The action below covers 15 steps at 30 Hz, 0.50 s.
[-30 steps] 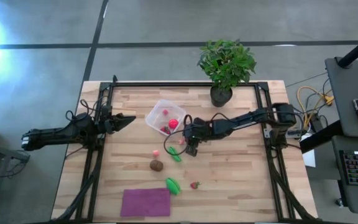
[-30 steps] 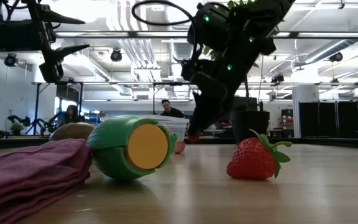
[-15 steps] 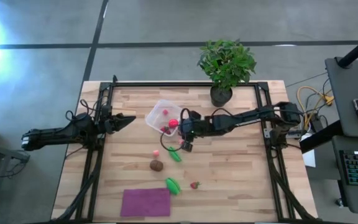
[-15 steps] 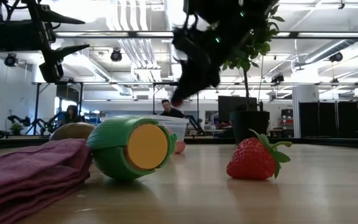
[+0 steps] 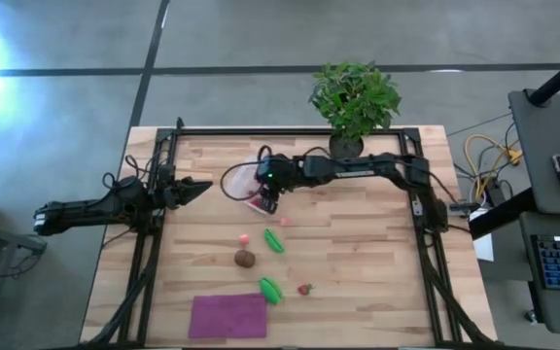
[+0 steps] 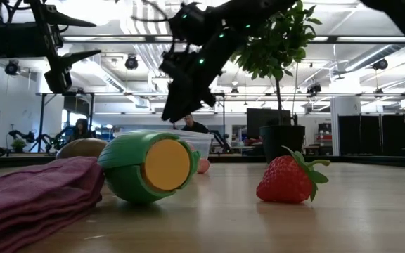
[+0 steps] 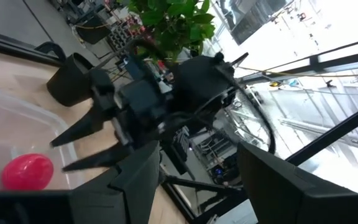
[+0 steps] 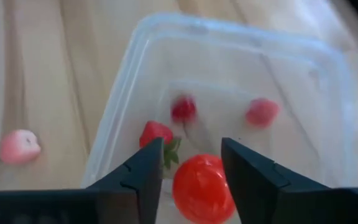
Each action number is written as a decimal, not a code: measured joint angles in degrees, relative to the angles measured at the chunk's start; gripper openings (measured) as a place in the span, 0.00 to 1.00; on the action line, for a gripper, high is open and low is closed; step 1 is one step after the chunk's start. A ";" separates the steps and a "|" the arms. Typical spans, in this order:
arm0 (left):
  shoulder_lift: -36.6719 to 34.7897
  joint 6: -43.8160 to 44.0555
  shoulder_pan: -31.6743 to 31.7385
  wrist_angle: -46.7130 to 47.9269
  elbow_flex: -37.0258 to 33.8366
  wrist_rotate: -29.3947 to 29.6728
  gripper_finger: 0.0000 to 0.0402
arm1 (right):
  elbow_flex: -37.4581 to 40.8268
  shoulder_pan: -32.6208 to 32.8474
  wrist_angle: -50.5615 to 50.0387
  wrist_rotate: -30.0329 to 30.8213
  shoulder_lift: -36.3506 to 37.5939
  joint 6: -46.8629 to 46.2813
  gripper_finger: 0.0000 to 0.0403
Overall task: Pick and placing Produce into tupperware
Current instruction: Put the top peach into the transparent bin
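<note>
Right wrist view: right gripper (image 8: 191, 171) hangs over the tub (image 8: 135, 68), fingers parted, red ball (image 8: 202, 190) beyond them, already lying in the tub. Left gripper (image 5: 200, 187) waits mid-left, state unclear.

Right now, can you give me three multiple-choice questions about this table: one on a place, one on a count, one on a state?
1. Where is the right gripper?
A. over the tupperware
B. over the purple cloth
C. beside the potted plant

2. How many green pieces lie on the table?
A. one
B. two
C. four

3. The right gripper's jaws are:
A. shut on a strawberry
B. apart, empty
C. hidden

Answers: 1 A, the high view places it there. 2 B, the second lies near the cloth. 3 B, the right wrist view shows a gap.
</note>
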State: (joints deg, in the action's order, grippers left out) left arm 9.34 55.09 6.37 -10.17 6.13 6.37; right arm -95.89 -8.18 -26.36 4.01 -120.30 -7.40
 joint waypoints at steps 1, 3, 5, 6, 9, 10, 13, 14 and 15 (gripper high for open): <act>-0.02 0.00 -0.02 0.12 0.00 0.02 0.50 | -1.58 0.00 -1.33 -0.11 -1.18 0.33 0.41; -0.04 0.00 0.00 0.09 0.00 0.00 0.50 | -4.55 0.01 -4.69 -0.13 -2.97 0.41 0.46; -0.02 0.00 0.00 0.11 0.00 0.01 0.50 | -7.01 0.32 -7.92 -0.23 -3.55 0.78 0.49; -0.03 0.00 -0.01 0.10 0.00 0.01 0.50 | -7.75 0.61 -10.22 -0.37 -3.49 1.19 0.50; -0.02 0.00 0.00 0.11 0.00 0.02 0.50 | -6.64 2.54 -17.16 -0.51 -1.63 5.27 0.53; -0.02 0.00 0.00 0.11 0.00 0.00 0.50 | -4.96 3.47 -18.89 -0.38 -0.81 6.47 0.53; -0.04 0.00 0.00 0.11 0.00 0.02 0.50 | 1.80 5.99 -18.44 -0.36 2.34 7.25 0.52; -0.04 0.00 -0.01 0.09 0.00 0.02 0.50 | 4.28 6.73 -16.36 -0.34 3.50 6.47 0.52; -0.02 0.00 -0.01 0.09 0.00 0.00 0.50 | 6.48 7.37 -13.47 -0.25 4.48 5.22 0.52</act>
State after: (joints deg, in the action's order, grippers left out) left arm 9.32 55.09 6.37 -10.08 6.13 6.37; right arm -89.41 -0.81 -39.83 3.76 -115.82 -2.18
